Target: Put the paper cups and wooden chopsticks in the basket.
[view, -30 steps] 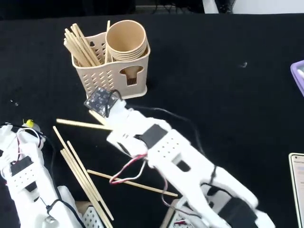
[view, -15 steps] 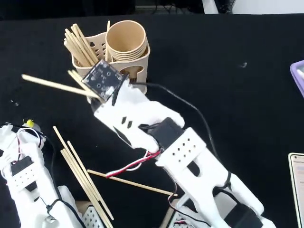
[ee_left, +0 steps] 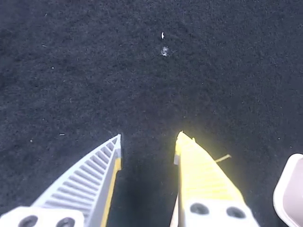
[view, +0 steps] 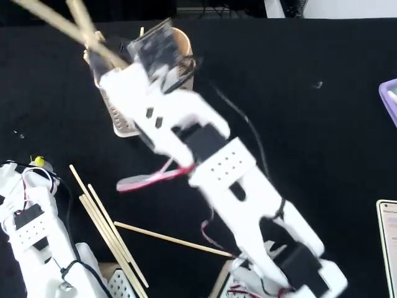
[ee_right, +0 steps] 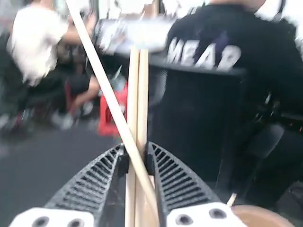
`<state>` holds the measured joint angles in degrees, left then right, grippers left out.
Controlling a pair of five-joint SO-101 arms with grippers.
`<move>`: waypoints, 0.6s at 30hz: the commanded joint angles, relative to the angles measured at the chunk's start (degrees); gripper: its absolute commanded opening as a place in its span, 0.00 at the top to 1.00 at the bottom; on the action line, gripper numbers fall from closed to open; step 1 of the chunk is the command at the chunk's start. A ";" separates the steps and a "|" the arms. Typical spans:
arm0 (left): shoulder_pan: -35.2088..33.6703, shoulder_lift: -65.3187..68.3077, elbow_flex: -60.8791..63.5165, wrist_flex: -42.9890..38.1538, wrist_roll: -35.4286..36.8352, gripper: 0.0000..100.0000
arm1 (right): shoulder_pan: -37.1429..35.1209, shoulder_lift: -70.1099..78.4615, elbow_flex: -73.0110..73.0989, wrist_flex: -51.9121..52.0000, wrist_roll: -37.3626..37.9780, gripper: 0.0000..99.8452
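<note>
**Chopsticks clamped and raised over the basket, not yet pointing down into it**

The right gripper is closed tight on a bundle of pale wooden chopsticks. Two of them lie side by side between the ribbed fingers, and a third crosses them at a slant. In the high view the same bundle juts out past the gripper towards the far left corner. There the white right arm stretches across the black cloth-covered table.

The beige perforated plastic basket sits under the wrist and is mostly hidden by it. The stack of tan paper cups peeks out on the side nearer the middle of the table. The cup rim also shows low in the right wrist view.

The basket lies below the held sticks and back towards the arm's base. The wrist view looks out at the room, so the sticks' long axis appears to run outward rather than down. My judgement is that the wrist must tip the bundle upright over the basket before letting go, and the crossed stick could catch the rim.

The left gripper hangs over bare cloth with its fingers apart and nothing between them. It is the nearer arm to the loose wooden chopsticks lying on the table beside it
</note>
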<state>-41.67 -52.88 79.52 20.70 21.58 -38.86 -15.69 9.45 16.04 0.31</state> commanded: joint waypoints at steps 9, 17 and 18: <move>0.57 -1.05 -2.42 -1.05 -0.18 0.81 | 6.95 18.42 -23.43 -7.82 -1.41 0.99; 0.57 -1.05 -2.42 -1.05 -0.18 0.81 | 6.95 24.31 -31.78 -7.74 -1.32 0.99; 0.57 -1.05 -2.42 -1.05 -0.18 0.81 | 6.95 24.75 -32.48 -7.74 -1.32 0.99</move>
<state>-41.67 -52.88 79.52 20.70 21.58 -32.97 8.48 -17.36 9.71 -0.57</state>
